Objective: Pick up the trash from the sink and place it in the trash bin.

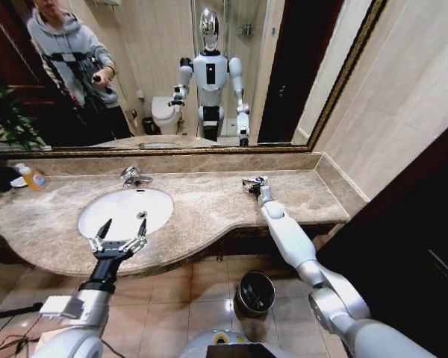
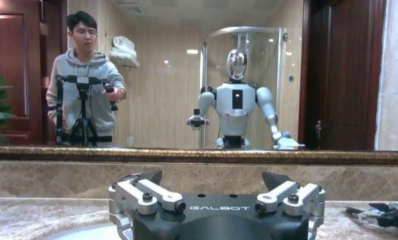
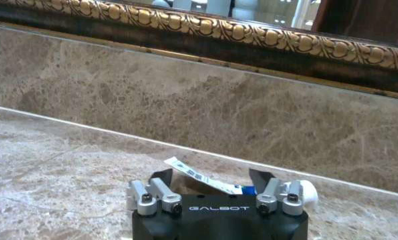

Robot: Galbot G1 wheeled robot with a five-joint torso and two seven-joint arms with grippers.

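Observation:
The white oval sink (image 1: 112,216) is set in the beige marble counter, with its chrome faucet (image 1: 134,177) behind it. My left gripper (image 1: 123,227) hangs open over the basin's front rim, nothing between its fingers (image 2: 155,176). My right gripper (image 1: 252,184) rests low on the counter near the back wall, right of the sink. It stands open around a piece of trash (image 3: 200,176), a white sachet with blue markings that lies between its fingers (image 3: 160,186). The dark round trash bin (image 1: 255,292) stands on the floor below the counter's front edge.
A yellow-orange bottle (image 1: 33,177) stands at the counter's far left beside a green plant (image 1: 7,115). A gold-framed mirror (image 1: 172,74) runs along the back wall. A tiled side wall (image 1: 388,112) closes the right end. Tiled floor lies around the bin.

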